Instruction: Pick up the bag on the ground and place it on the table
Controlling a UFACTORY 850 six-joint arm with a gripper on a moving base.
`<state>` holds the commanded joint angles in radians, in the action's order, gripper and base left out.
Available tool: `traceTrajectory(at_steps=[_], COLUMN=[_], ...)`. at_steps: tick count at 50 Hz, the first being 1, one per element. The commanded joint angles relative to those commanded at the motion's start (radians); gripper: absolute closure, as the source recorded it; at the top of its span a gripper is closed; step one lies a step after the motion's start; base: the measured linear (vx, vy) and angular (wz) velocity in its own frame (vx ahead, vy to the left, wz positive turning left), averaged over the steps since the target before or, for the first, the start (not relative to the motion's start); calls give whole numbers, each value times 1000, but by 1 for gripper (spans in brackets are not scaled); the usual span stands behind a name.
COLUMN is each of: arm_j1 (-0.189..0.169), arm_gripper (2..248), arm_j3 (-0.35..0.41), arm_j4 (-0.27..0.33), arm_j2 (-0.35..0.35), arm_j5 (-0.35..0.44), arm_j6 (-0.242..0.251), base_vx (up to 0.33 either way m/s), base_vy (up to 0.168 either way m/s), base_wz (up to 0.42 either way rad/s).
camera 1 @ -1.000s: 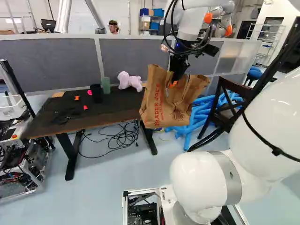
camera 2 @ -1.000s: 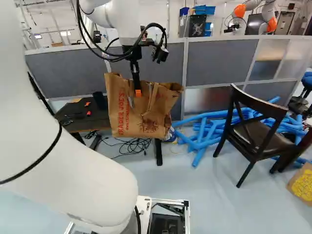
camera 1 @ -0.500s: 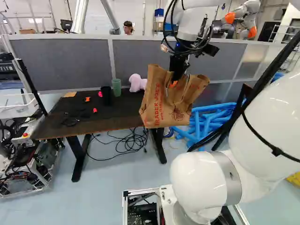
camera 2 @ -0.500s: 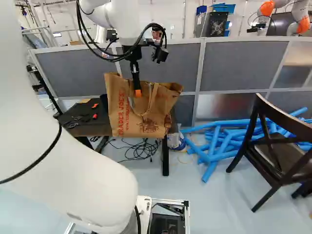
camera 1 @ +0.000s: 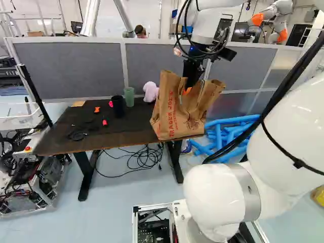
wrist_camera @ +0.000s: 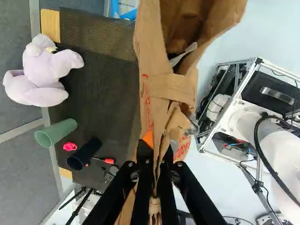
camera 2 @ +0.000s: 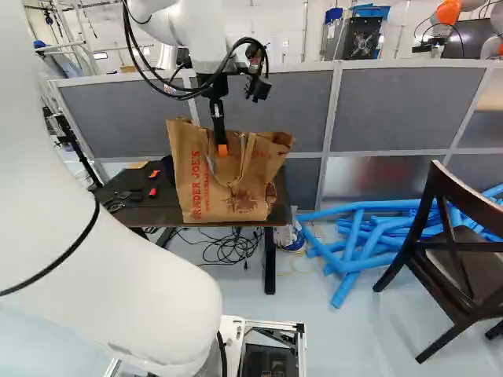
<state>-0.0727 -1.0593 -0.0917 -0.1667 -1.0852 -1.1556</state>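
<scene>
Worktop [camera 1: 114,132] before partition [camera 1: 66,71]. On it, left base view: tumbler [camera 1: 117,106] just left of cup [camera 1: 129,97], plush toy [camera 1: 151,91] right of cup. Bag [camera 2: 228,184] in tool [camera 2: 222,148], at worktop's right end; whether touching, can't tell. Cables [camera 1: 144,159] on floor under worktop. Tubes [camera 2: 357,255] on floor, right of worktop. Chair [camera 2: 444,255] farther right, partly before tubes.

The bag [camera 2: 228,192] says TRADER JOE'S.
The big red words run up one side of it, with a line of small red print next to them, too tiny to read for sure. In the wrist view, folds hide some red letters. A dark box [camera 1: 7,74] at the left base view's left edge has pale letters, too small to read.
</scene>
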Motion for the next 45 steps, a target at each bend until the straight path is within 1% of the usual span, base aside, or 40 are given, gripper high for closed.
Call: traceTrajectory(at_steps=[20, 24, 36, 45], arm_j1=[0, 1, 1, 2], arm_gripper=[229, 229, 229, 229], arm_j3=[0, -10, -17, -36], arm_j4=[0, 0, 0, 0], arm_j2=[0, 11, 19, 40], arm_j5=[0, 0, 0, 0], arm_j6=[0, 0, 0, 0], base_vx=[100, 84, 6, 0], base_vy=[4, 2, 1, 0], base_wz=[1, -7, 2, 0])
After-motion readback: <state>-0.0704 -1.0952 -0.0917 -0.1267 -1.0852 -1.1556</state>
